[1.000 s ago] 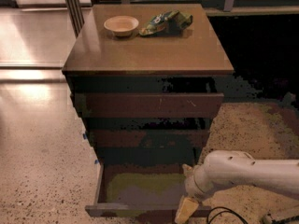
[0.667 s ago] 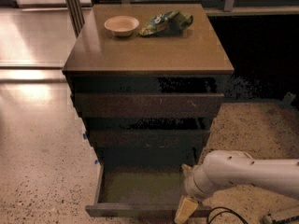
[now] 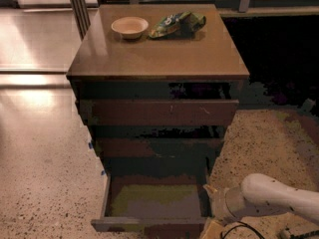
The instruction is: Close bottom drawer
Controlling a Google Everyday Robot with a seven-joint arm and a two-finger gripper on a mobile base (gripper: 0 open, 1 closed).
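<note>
Bottom drawer (image 3: 149,224) pulled out, lower centre of frame, front panel running left-right, greyish-green floor exposed. Gripper (image 3: 213,228) at bottom edge, just beside front's right corner; contact unclear, jaws released. Push likely needed toward upper frame, into cabinet (image 3: 159,113). Bowl (image 3: 129,26), snack bag (image 3: 178,24) on worktop (image 3: 159,56).

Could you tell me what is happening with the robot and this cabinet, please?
The robot's arm reaches in from the lower right, its tool by the front right corner of the bottom drawer. That drawer stands pulled out, floor showing, not yet closed. A bowl and a snack bag sit on the cabinet top.
</note>
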